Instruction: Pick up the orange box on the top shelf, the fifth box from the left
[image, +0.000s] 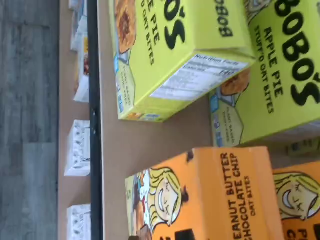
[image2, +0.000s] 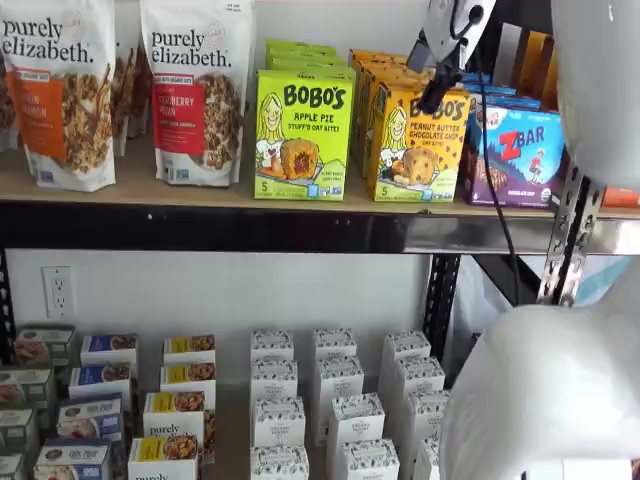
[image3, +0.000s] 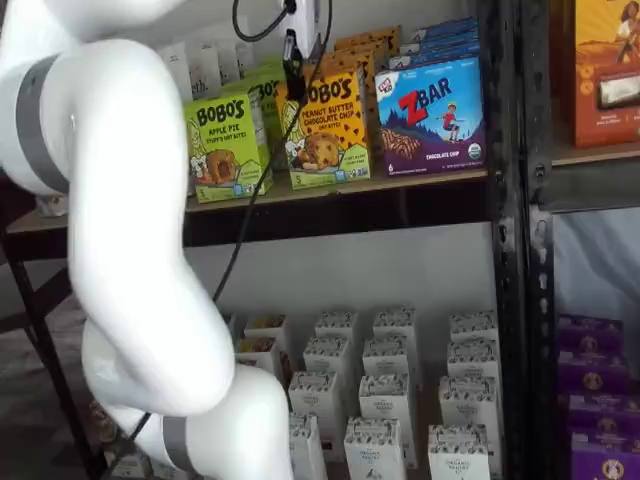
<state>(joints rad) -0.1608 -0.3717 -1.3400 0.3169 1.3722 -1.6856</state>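
The orange box, a yellow-orange Bobo's Peanut Butter Chocolate Chip carton, stands upright at the front of the top shelf in both shelf views (image2: 420, 140) (image3: 325, 130). More of the same cartons stand behind it. The top shelf is a tan board with a black rail (image2: 200, 195) (image3: 420, 185). My gripper (image2: 440, 92) (image3: 293, 68) hangs in front of the box's upper part. Its black fingers show side-on with no plain gap and hold nothing. The wrist view shows the orange box (image: 215, 195) close up on the board (image: 145, 145).
A lime-green Apple Pie carton (image2: 302, 135) (image3: 225, 145) (image: 170, 55) stands left of the orange box. A blue ZBar box (image2: 518, 150) (image3: 432, 115) stands to its right. Granola bags (image2: 65, 90) stand far left. Small white boxes (image2: 330, 400) fill the lower level. My white arm (image3: 130, 250) and its cable (image2: 495, 170) are in front.
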